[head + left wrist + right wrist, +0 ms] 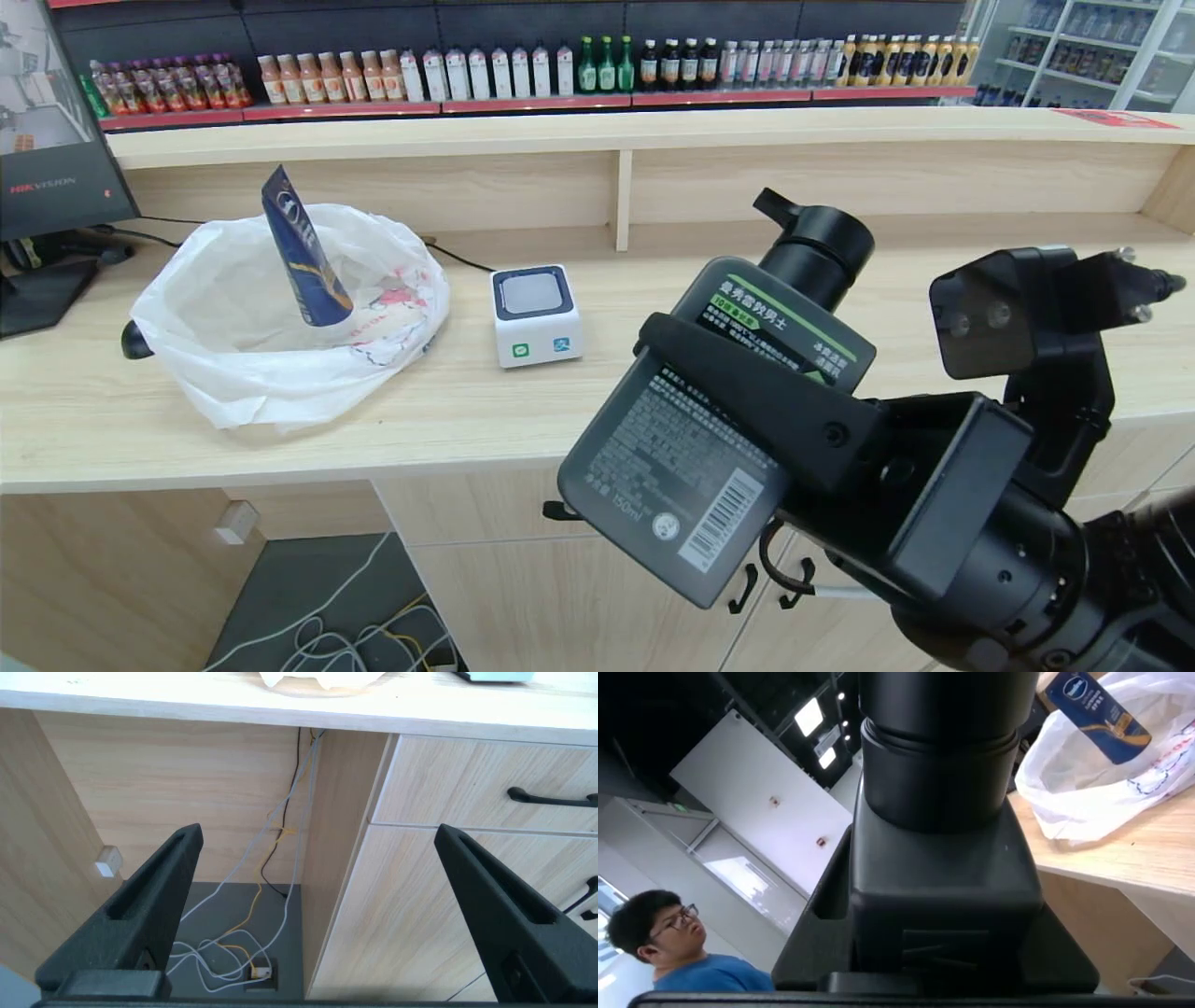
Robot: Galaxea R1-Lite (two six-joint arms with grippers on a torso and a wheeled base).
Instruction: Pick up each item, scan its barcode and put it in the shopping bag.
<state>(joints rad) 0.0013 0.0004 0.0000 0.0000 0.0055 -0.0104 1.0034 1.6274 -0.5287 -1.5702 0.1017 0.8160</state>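
Observation:
A dark grey bottle [672, 467] with a black cap hangs tilted over the counter's front edge at the right, its barcode label turned toward my head. My right gripper [672, 373] is shut on it, one finger lying across the label. In the right wrist view the bottle [943, 812] stands close before the camera. The white cube scanner [537, 313] sits mid-counter, left of the bottle. Further left lies the open white shopping bag [289, 355] with a blue tube [303, 252] upright inside. My left gripper [318, 905] is open in front of the counter, about level with its top, facing the cabinet.
A monitor [47, 140] stands at the back left, and a small dark object [135, 341] lies beside the bag. A raised wooden ledge [653, 131] runs behind the counter. Drawers with black handles [551, 795] and loose cables [234, 952] are underneath.

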